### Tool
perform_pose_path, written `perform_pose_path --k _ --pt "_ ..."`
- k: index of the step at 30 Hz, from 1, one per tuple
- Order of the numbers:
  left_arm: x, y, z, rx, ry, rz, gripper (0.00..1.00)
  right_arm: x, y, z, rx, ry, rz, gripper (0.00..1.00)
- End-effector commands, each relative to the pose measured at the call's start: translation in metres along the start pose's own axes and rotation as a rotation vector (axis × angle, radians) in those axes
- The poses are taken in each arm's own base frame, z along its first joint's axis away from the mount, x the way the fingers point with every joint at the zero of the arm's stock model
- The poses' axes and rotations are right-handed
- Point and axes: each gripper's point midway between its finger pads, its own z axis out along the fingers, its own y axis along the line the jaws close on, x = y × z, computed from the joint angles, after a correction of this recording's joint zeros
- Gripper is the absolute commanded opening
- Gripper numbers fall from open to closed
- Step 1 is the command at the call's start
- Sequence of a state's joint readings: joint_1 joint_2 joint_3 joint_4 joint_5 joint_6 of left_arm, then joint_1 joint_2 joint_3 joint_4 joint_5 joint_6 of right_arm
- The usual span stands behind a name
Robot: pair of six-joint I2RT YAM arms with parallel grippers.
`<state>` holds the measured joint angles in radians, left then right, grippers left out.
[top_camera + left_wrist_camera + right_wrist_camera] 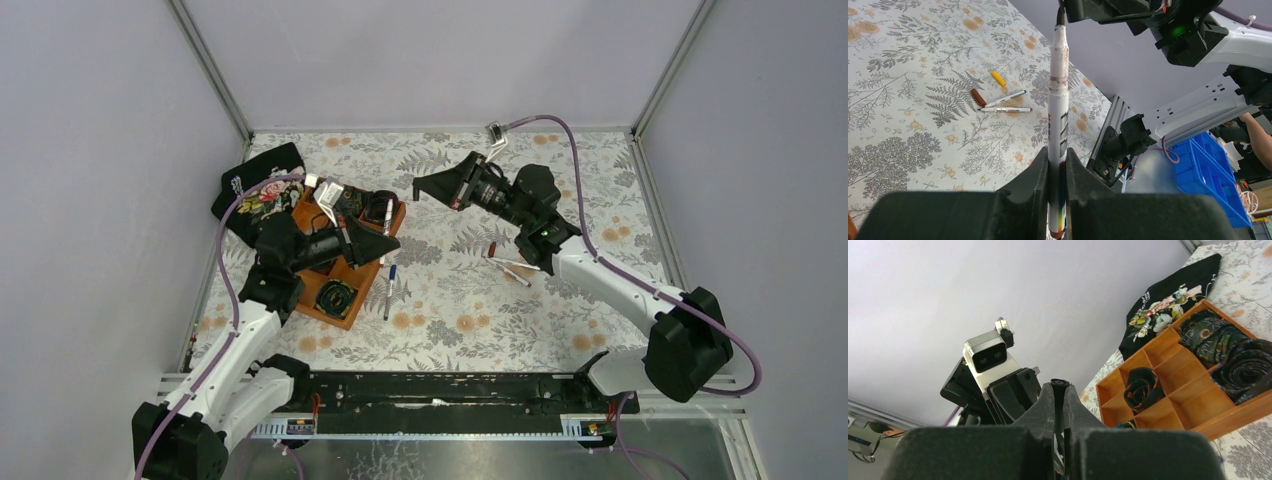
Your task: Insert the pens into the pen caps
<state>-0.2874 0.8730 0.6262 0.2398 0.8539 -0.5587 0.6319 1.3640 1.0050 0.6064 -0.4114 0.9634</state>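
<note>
My left gripper point(1057, 156) is shut on a white pen point(1058, 100), its black tip pointing up toward the right arm. In the top view the left gripper point(384, 244) holds this pen point(387, 214) over the wooden tray. My right gripper point(1059, 389) is shut on a black cap point(1059, 384); from above the right gripper point(424, 188) is a little right of the pen's tip. Two pens point(1004, 99) point(1006, 109), a yellow cap point(998, 78) and a red-brown cap point(978, 96) lie on the table. Another pen with a blue end point(389, 290) lies beside the tray.
A wooden divided tray point(1168, 360) holds rolled dark ties point(1140, 387). A black floral cloth point(262, 185) lies at the far left. The two loose pens point(515, 268) lie under the right forearm. Grey walls close three sides.
</note>
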Motion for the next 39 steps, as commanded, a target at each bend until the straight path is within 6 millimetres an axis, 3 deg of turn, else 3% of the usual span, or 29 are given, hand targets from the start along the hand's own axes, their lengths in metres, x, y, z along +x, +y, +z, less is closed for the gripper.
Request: perform_pose_path --k 1,23,39 --pt "-0.006 -0.012 0.000 0.052 -0.022 0.042 0.00 -0.023 0.046 0.012 -0.146 -0.065 -0.037 0.00" --pt "-0.005 -0.012 0.000 0.056 -0.023 0.041 0.00 -0.011 0.062 0.044 -0.194 0.011 -0.062 0.00" --pt "-0.006 -0.013 -0.001 0.053 -0.031 0.044 0.00 -0.003 0.058 0.045 -0.187 0.028 -0.064 0.00"
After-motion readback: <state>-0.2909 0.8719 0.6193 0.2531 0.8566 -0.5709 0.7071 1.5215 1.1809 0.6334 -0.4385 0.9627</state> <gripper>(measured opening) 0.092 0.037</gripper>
